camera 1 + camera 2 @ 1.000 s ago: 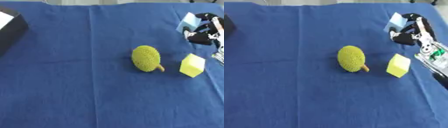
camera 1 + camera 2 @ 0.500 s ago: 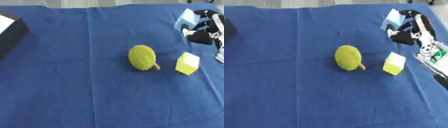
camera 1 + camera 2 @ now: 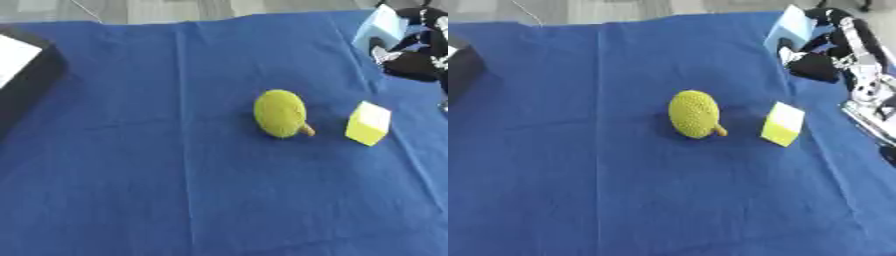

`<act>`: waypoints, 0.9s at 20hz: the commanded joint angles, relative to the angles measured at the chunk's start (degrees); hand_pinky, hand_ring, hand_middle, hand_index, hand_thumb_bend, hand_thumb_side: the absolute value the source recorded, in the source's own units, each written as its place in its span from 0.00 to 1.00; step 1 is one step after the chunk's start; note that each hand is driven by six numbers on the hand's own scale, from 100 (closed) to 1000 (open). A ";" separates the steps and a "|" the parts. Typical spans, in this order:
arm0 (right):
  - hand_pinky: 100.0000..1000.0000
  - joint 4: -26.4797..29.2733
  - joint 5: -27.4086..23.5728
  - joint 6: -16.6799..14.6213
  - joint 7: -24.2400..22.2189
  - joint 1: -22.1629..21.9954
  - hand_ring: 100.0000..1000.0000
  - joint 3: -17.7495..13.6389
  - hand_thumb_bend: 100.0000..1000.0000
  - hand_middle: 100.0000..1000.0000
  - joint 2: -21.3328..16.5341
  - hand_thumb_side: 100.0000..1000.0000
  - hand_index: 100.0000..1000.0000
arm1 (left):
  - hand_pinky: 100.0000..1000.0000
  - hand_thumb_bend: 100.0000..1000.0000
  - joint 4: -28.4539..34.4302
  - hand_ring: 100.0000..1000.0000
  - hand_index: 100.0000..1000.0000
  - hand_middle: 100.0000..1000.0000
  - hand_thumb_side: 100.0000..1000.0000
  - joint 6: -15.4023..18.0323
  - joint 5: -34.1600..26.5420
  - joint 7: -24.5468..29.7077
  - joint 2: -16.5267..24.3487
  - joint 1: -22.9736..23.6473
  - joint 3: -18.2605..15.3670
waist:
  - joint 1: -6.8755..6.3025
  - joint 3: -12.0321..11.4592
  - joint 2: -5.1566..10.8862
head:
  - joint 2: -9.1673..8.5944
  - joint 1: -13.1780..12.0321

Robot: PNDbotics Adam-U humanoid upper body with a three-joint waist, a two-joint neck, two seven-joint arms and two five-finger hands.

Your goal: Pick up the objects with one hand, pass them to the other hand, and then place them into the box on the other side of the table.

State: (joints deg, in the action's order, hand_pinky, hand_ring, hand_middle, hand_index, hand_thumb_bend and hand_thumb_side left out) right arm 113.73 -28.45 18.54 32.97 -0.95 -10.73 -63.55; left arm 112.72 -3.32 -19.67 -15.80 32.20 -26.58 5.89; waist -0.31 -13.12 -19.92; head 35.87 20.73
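Fingers [image 3: 820,62] of the right hand [image 3: 833,50] curl around a pale blue block [image 3: 791,28], holding it at the far right edge of the bench [image 3: 579,200], with the black and silver wrist running down the right side behind them. Nearer the robot than those fingers, and a little to their left, a yellow cube [image 3: 782,124] lies on the blue cloth [image 3: 623,75], flat on one face. Just beside the cube, farther left of the fingers, rests a bumpy yellow-green fruit [image 3: 694,114] with a short brown stem pointing toward the cube; the two sit close but apart. Well away from the fingers, across the cloth at the far left edge, stands a black box [image 3: 26,80] with a white inside.
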 commanded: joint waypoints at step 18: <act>0.28 0.87 -0.12 -5.52 -1.15 12.33 0.47 6.49 0.00 0.68 7.96 0.00 0.54 | 0.69 0.00 1.87 0.62 0.74 0.66 0.53 1.79 1.41 6.32 4.34 -7.94 2.84 | -0.12 -0.26 4.21 | 3.67 -3.36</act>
State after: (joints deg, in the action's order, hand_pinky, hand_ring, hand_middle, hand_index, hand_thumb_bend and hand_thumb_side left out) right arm 113.73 -29.08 13.52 32.06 10.74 -3.98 -54.78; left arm 113.63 -1.43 -18.47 -9.82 34.45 -33.55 8.93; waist -0.51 -13.41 -17.15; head 39.29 17.81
